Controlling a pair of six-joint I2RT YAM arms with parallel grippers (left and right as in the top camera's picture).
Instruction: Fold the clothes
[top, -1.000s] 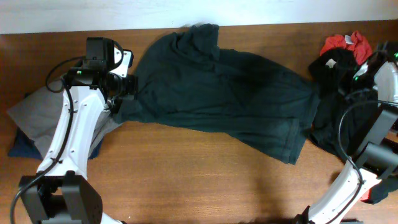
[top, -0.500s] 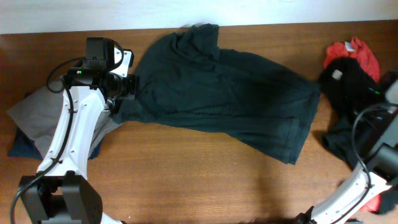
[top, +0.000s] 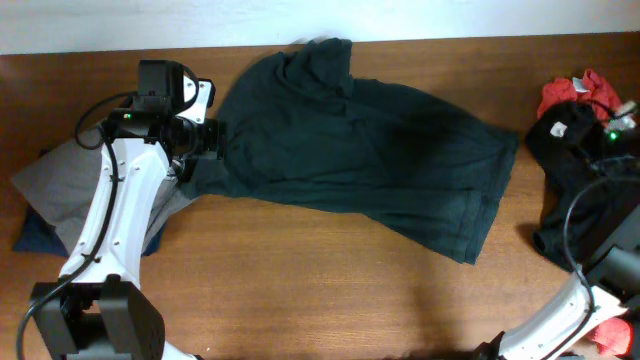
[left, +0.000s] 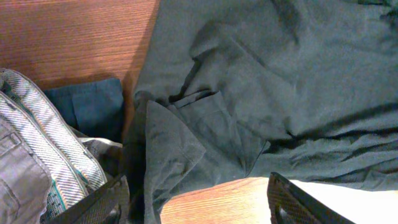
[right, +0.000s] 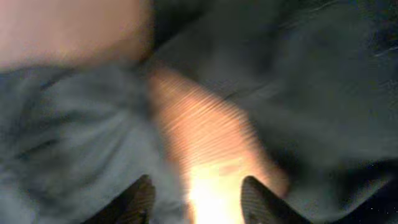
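Observation:
A dark green T-shirt (top: 360, 150) lies spread out and wrinkled across the back of the wooden table. My left gripper (top: 205, 135) is at its left sleeve. In the left wrist view the jaws (left: 196, 202) are open over bare wood, with the shirt's folded sleeve edge (left: 174, 137) just ahead. My right gripper (top: 622, 118) is at the far right edge, over a black garment (top: 575, 170). The right wrist view is blurred; its jaws (right: 196, 199) are apart over wood, with dark cloth (right: 323, 93) around them.
A red garment (top: 580, 92) lies behind the black one. A grey striped folded garment (top: 55, 180) on a blue one (top: 35, 235) lies at the left; both show in the left wrist view (left: 37, 143), (left: 93, 106). Bare wood (top: 300, 290) lies in front of the shirt.
My right arm has moved right, toward the table's edge, and the black and red garments have shifted right, away from the green shirt. The left arm has not moved.

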